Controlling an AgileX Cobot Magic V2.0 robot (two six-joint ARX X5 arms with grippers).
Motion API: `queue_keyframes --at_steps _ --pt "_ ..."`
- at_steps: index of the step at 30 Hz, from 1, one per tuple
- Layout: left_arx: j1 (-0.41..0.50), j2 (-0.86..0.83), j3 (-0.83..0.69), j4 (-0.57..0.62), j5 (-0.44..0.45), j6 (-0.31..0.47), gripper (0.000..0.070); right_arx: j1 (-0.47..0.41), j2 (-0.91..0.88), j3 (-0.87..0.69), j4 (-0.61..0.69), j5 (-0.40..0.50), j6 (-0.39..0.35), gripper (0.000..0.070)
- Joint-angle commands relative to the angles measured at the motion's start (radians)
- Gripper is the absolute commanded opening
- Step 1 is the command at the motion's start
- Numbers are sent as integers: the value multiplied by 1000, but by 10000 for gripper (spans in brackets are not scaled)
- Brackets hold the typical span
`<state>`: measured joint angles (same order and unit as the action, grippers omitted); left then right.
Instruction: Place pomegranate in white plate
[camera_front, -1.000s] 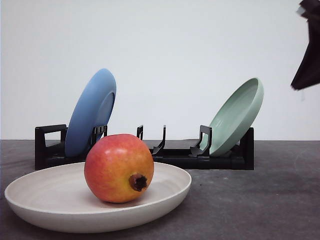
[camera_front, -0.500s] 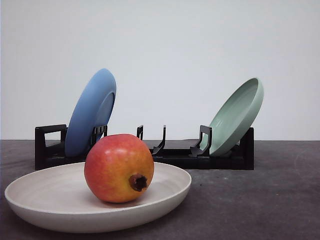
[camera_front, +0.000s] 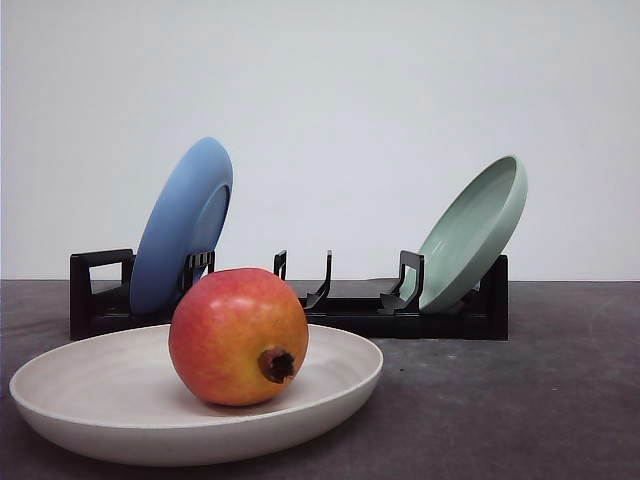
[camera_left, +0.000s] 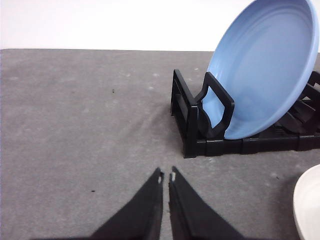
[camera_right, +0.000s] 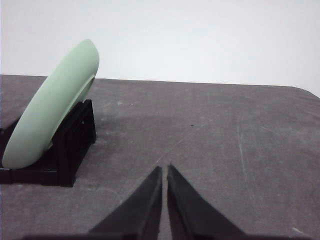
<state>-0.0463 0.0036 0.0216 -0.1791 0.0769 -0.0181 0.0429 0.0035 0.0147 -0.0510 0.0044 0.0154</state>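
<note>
The pomegranate (camera_front: 238, 336) sits inside the white plate (camera_front: 90, 405), in front of the black rack (camera_front: 400, 315). Both my left gripper (camera_left: 166, 176) and right gripper (camera_right: 164, 170) are closed, empty. I judge the fruit heavy, firm, smooth-skinned; I'd grip across its widest middle.

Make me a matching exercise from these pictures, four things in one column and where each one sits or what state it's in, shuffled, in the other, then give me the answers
Things:
1. round red and yellow-orange pomegranate
2. glossy blue round plate
3. pale green round plate
4. black left gripper

Places or states:
A. leaning in the right end of the black plastic dish rack
B. shut, above bare grey tabletop
C. resting in the wide off-white matte plate
D. leaning in the left end of the rack

Pairs: 1-C, 2-D, 3-A, 4-B
</note>
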Motion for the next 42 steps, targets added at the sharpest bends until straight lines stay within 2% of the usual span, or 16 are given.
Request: queue_keyframes --at_steps 1,42 --pt "0 -1 -10 -5 -2 9 0 -1 0 -4 11 4 11 14" --pt "0 -1 -10 -5 -2 9 0 -1 0 -4 11 4 10 14"
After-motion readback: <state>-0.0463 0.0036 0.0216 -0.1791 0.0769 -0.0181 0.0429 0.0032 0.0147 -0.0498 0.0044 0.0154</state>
